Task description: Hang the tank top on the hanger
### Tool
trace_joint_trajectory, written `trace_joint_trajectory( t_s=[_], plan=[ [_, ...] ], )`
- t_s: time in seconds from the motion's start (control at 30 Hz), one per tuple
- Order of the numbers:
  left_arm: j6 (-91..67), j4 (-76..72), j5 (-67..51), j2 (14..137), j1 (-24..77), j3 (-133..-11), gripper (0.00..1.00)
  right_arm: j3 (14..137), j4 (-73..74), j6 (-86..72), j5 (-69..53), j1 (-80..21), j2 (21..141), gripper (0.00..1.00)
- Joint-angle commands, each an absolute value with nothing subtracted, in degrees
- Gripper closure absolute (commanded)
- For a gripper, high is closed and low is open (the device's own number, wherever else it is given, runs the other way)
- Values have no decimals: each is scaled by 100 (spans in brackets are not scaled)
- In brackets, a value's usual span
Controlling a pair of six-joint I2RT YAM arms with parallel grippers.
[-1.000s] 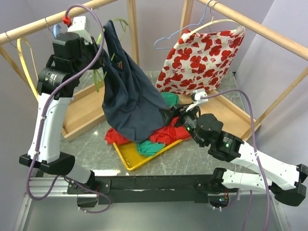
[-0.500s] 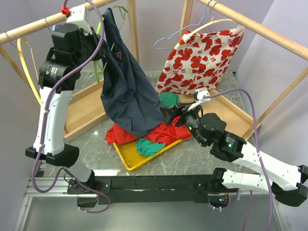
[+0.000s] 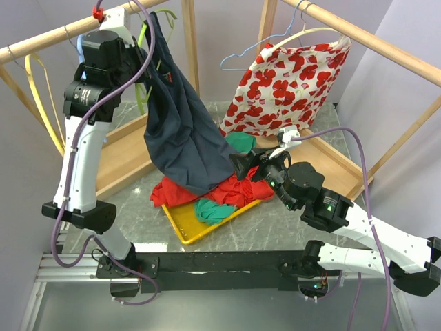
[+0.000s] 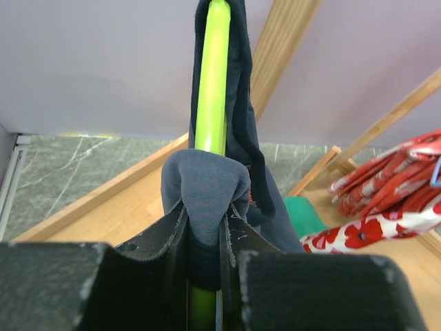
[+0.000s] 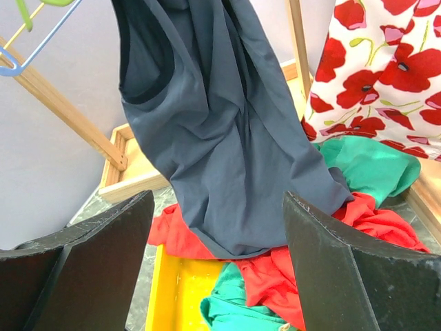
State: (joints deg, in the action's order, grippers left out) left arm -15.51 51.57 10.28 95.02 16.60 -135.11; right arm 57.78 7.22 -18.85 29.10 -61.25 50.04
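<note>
The navy tank top (image 3: 182, 131) hangs from high at the back left, and its hem trails onto the clothes pile. My left gripper (image 3: 141, 72) is raised near the wooden rail (image 3: 48, 38). In the left wrist view this gripper (image 4: 207, 221) is shut on a fold of the tank top (image 4: 207, 186) that wraps the lime-green hanger (image 4: 210, 83). One strap runs up along the hanger bar. The hanger (image 3: 144, 33) shows only in part behind the arm. My right gripper (image 3: 241, 164) stands open just short of the tank top's hem (image 5: 227, 152), with nothing between its fingers.
A yellow tray (image 3: 182, 227) holds a red garment (image 3: 241, 189) and a green one (image 3: 213, 210). A white cloth with red flowers (image 3: 293, 83) hangs at the back right beside a blue hanger (image 3: 241, 58). A yellow hanger (image 3: 41, 96) hangs at the left. A wooden tray (image 3: 120, 155) lies below.
My left arm has moved a little sideways, keeping the tank top and hanger at about the same height. The right gripper has stayed still and open.
</note>
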Motion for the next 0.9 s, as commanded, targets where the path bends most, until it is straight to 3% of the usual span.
trace_joint_trajectory(
  t_s=[0.0,0.33,0.47,0.57,0.6,0.63,0.77,0.8,0.87],
  plan=[
    [-1468,4236,1029,9589,1538,-13860,99,6003,562,-1942,2883,-6126,4983,18],
    [-1591,4122,747,9668,1424,-13536,99,6012,571,-1995,2839,-6126,5018,17],
    [-1626,4087,616,9598,1424,-13403,92,5994,571,-2030,2804,-6126,5036,17],
    [-1635,4034,571,9458,1424,-13281,76,5977,554,-2039,2777,-6135,5062,17],
    [-1626,3982,554,9414,1424,-13176,61,5977,554,-2039,2760,-6126,5062,17],
    [-1626,3955,571,9352,1424,-13131,52,5977,580,-2039,2751,-6126,5080,17],
    [-1591,3850,510,9045,1424,-12947,33,5942,563,-2039,2733,-6135,5080,17],
    [-1582,3824,449,8974,1424,-12868,23,5915,554,-2039,2725,-6126,5080,17],
    [-1538,3718,466,8782,1424,-12771,14,5889,554,-2048,2716,-6135,5063,17]
  ],
)
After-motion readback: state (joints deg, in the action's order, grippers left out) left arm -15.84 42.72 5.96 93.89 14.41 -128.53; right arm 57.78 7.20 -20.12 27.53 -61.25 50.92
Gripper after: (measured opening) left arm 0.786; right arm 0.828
